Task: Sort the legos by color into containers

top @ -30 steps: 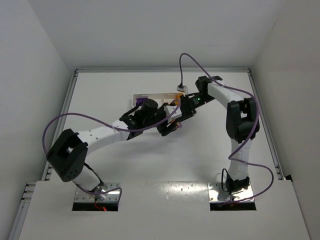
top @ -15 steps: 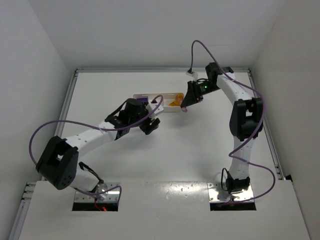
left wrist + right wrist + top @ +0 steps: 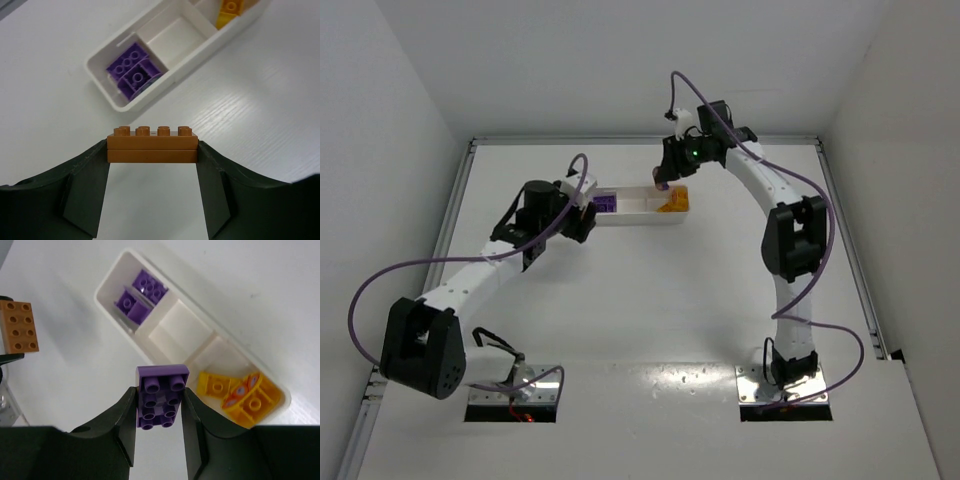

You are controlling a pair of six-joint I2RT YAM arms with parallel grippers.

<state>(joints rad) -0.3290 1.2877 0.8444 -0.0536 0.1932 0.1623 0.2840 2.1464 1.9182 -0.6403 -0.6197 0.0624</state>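
The containers are three compartments of one white tray [image 3: 638, 203] at the back middle of the table. Its left compartment holds purple legos [image 3: 132, 75] [image 3: 140, 297], the middle one [image 3: 172, 42] [image 3: 180, 332] shows bare floor, and the right one holds orange-yellow legos [image 3: 240, 395] [image 3: 675, 203]. My left gripper [image 3: 152, 152] [image 3: 584, 200] is shut on a brown-red lego [image 3: 152, 145] [image 3: 19, 332], hovering just short of the tray's left end. My right gripper [image 3: 160, 405] [image 3: 665, 182] is shut on a purple lego [image 3: 161, 396] above the tray's right half.
White walls close the table in at the back and both sides, with a raised rail [image 3: 458, 200] along its left edge. Purple cables [image 3: 470, 262] loop off both arms. The white tabletop [image 3: 650, 300] lies between the tray and the arm bases.
The grippers were together at the table's middle. The left one has drawn back left to the tray's left end with its brown-red lego. The right one has swung up over the tray.
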